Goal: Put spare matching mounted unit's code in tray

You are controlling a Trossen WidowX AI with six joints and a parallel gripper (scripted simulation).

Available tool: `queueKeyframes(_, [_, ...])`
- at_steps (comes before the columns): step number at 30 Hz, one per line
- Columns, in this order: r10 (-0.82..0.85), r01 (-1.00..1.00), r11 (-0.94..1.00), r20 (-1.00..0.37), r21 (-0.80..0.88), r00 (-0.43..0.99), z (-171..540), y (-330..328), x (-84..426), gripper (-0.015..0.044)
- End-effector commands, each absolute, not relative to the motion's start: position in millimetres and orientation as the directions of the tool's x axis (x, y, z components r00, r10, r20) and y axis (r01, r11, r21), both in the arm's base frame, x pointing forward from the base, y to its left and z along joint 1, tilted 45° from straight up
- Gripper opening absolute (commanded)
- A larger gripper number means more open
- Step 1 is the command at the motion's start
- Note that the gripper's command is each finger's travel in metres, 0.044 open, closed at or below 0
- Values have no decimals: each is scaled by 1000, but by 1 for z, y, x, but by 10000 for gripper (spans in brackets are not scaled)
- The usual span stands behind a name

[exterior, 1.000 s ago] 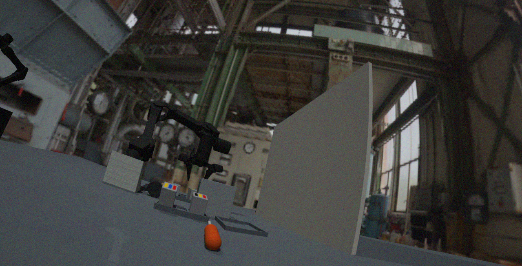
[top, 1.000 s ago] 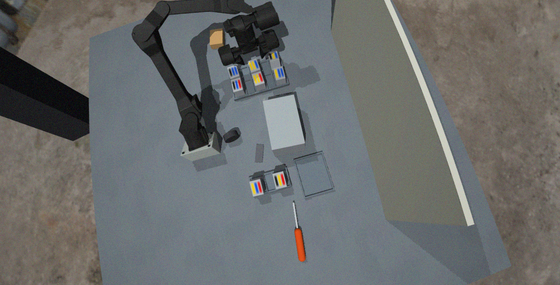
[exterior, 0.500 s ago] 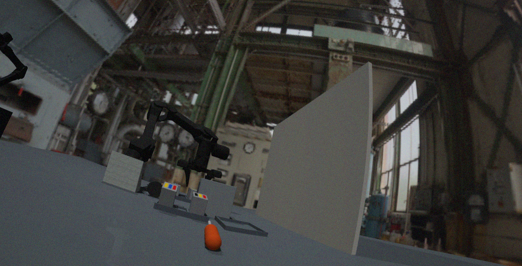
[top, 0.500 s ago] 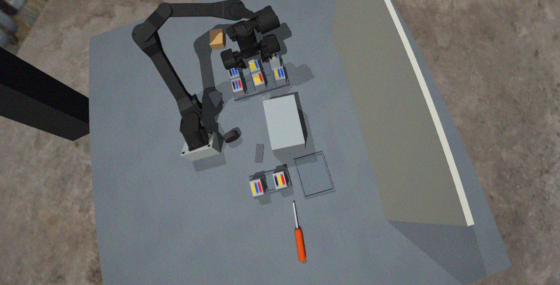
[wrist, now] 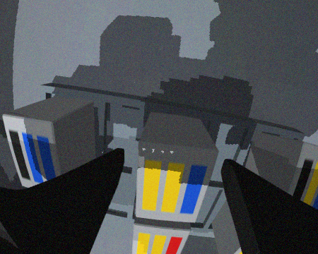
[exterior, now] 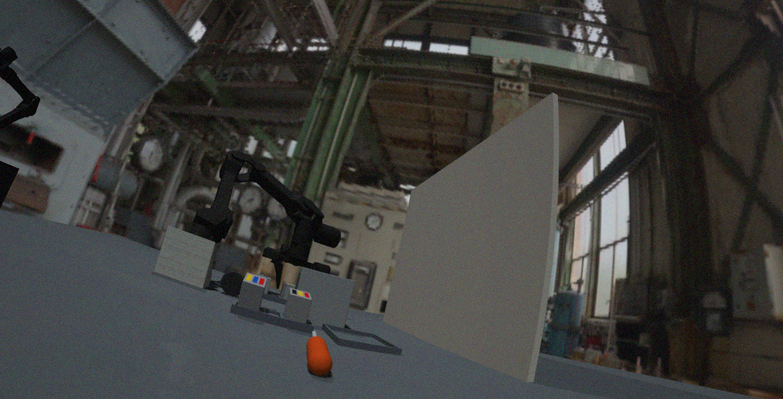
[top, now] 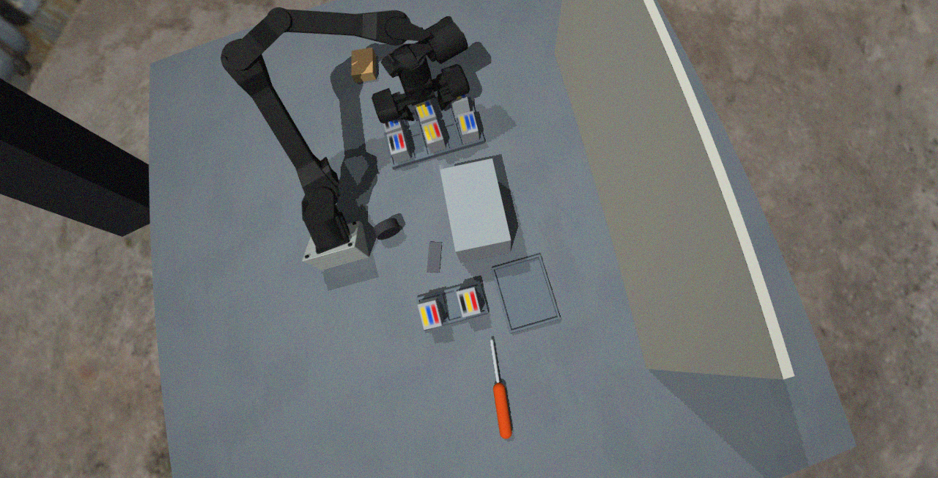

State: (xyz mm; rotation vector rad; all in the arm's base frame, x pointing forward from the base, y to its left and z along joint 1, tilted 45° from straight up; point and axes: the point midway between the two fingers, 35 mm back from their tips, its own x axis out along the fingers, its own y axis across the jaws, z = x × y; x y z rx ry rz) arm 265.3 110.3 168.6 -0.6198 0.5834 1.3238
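In the wrist view, a black-blue-blue spare [wrist: 34, 157] stands left; the yellow-yellow-blue spare [wrist: 174, 179] sits centred between the 2 spread fingers of the tool [wrist: 173, 202], directly below it, in the rack's back row. The tool is released, holding nothing.

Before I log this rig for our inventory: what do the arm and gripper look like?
The arm is matte black with slim links and bulky rounded joints, standing on a pale grey box base. The gripper has two plain black fingers tapering to points. No cables or markings are visible.
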Motion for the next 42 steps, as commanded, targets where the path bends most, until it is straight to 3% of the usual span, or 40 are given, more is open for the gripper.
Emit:
queueKeyframes(1, [692, -987, 141, -705, -79, 156, 164, 114, 266, 300])
queueKeyframes(10, [694, -987, 141, -703, -79, 156, 160, 119, 266, 300])
queueKeyframes(15, [698, -988, 134, -700, -80, 152, 160, 119, 265, 169])
queueKeyframes(22, [698, -988, 134, -700, -80, 152, 160, 119, 265, 122])
queueKeyframes(27, [698, -988, 134, -700, -80, 152, 160, 119, 265, 0])
queueKeyframes(42, [690, -988, 136, -707, -79, 152, 183, 94, 263, 0])
